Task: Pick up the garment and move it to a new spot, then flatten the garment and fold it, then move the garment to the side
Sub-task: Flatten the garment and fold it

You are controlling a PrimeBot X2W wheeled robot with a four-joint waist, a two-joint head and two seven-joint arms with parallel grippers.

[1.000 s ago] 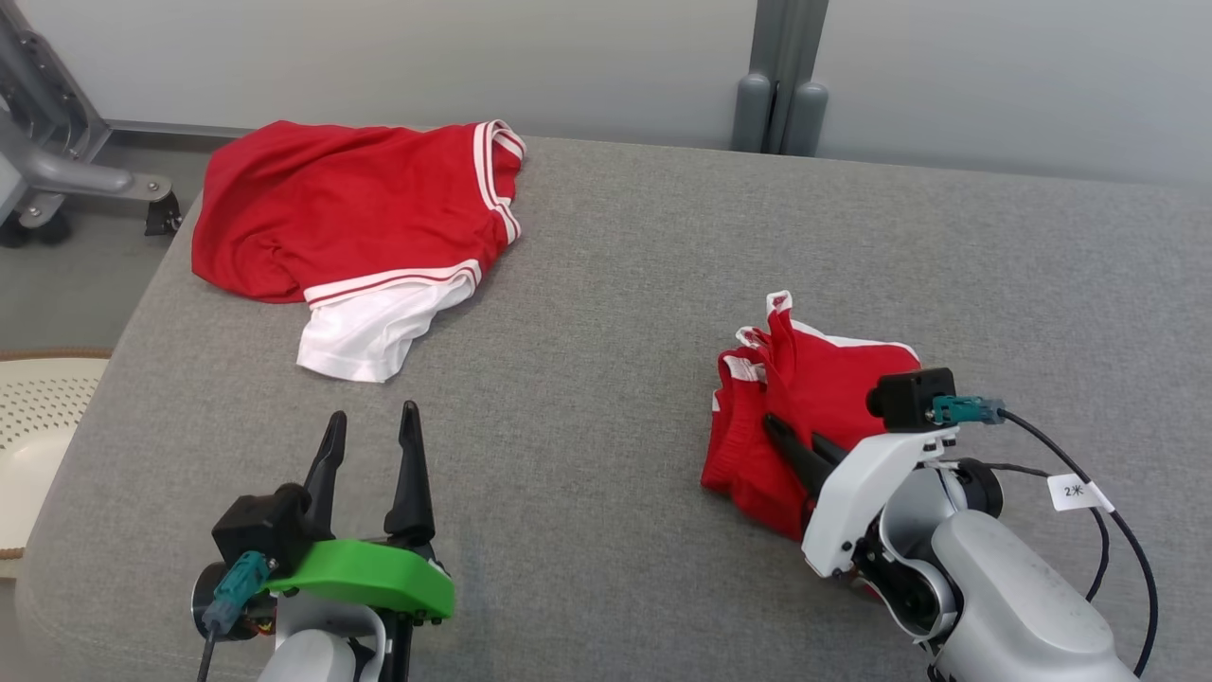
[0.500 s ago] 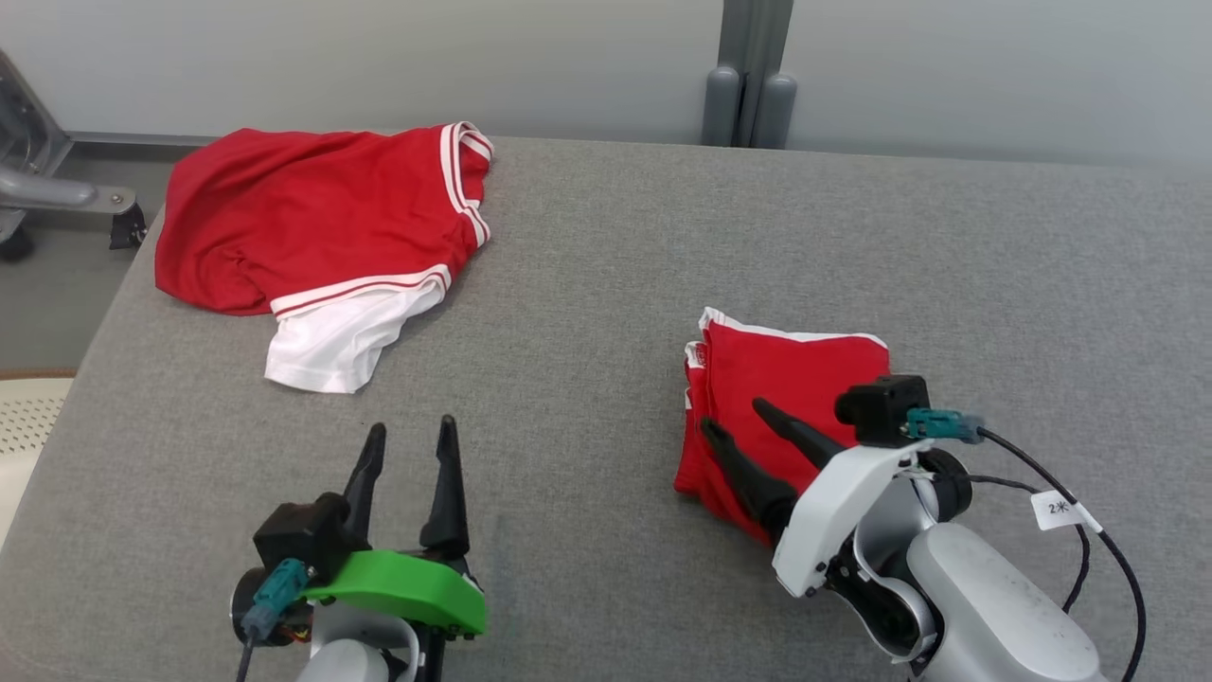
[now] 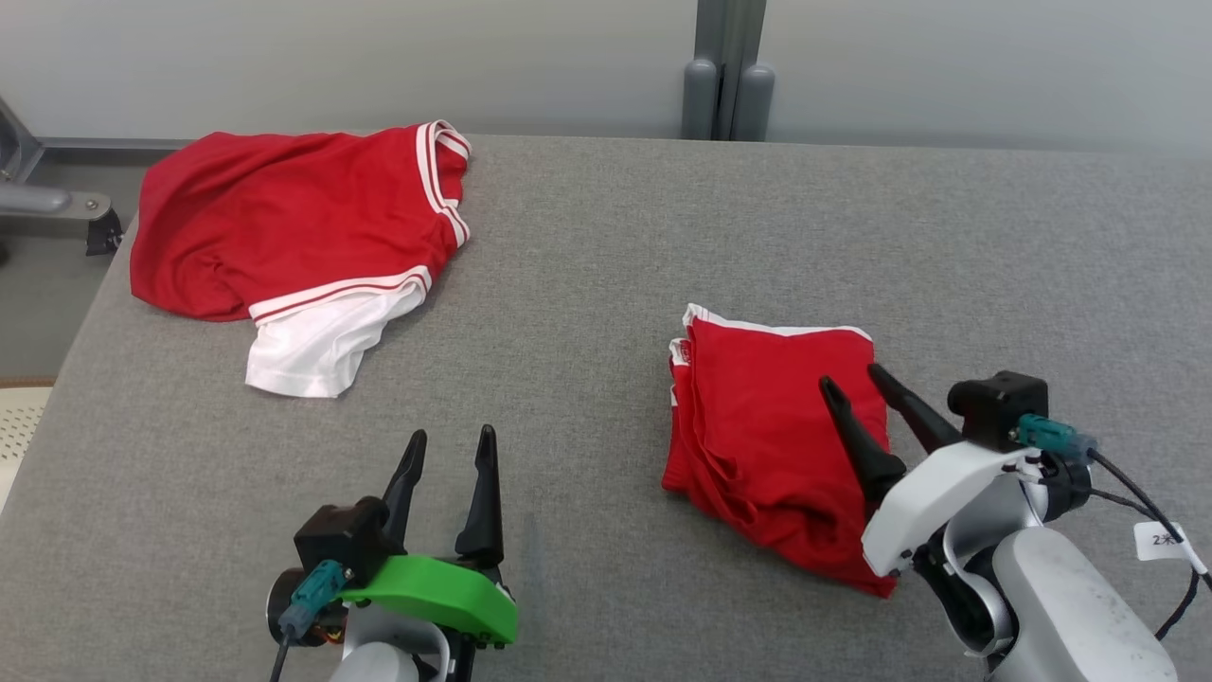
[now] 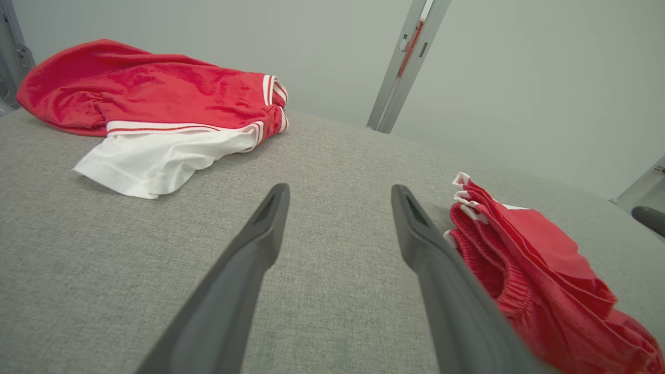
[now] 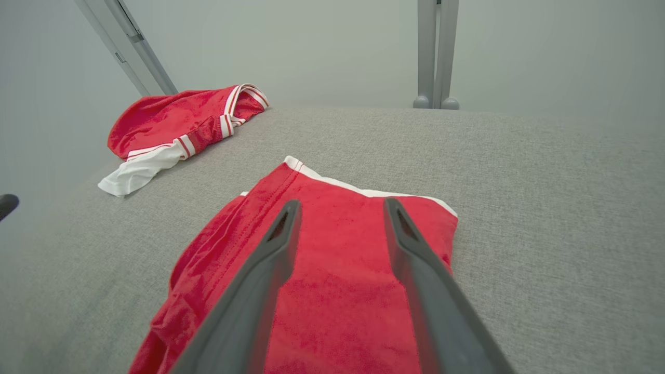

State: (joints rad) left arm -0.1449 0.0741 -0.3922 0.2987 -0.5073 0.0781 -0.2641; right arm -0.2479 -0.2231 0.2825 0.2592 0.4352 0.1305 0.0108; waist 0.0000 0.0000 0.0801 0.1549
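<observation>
Right fingers [image 3: 852, 431] across garment [image 3: 757, 417], corner hidden

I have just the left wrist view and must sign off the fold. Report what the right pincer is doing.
Observer: The right pincer is over the folded garment, jaws apart, nothing between them.
Operator: Describe the fold's top face.
Observer: In the right wrist view the top layer lies flat and smooth, with white trim along its far edge.
Operator: Name whatever sits off the grey surface on its left.
Observer: A cream perforated object shows low beside it in the head view. I cannot tell what it is.
</observation>
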